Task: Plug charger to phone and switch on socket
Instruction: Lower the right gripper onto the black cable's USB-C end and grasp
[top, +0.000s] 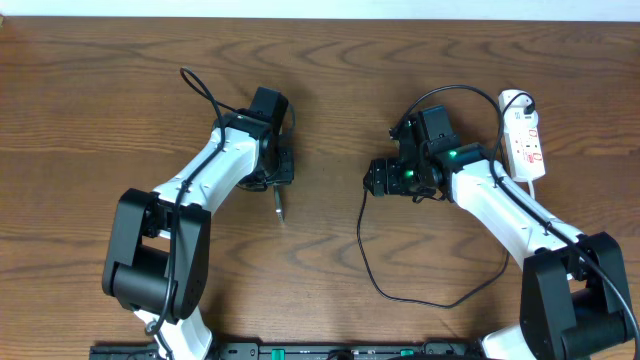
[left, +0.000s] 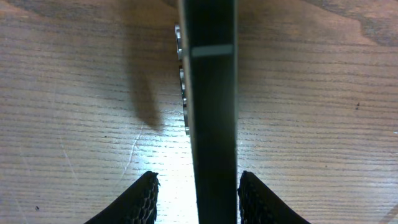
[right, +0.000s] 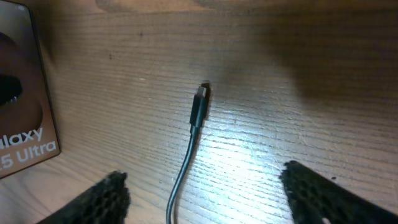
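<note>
The phone (left: 212, 106) stands on its long edge on the table, a dark slab between my left gripper's (left: 198, 175) fingers. The left finger (left: 142, 198) is off it with a bright gap; the right finger (left: 254, 200) sits right beside it. From overhead the phone (top: 279, 207) shows as a thin sliver below the left gripper (top: 278, 188). The charger's plug tip (right: 199, 102) lies loose on the wood, and its cable runs back between the wide-open fingers of my right gripper (right: 204, 174). The phone's bronze face (right: 22, 124) shows at the left. The socket (top: 526, 140) lies far right.
The charger cable (top: 362, 245) loops across the table toward the front and back up to the right. A black plug (top: 524, 103) sits in the socket's far end. The right arm (top: 500, 200) lies next to the socket.
</note>
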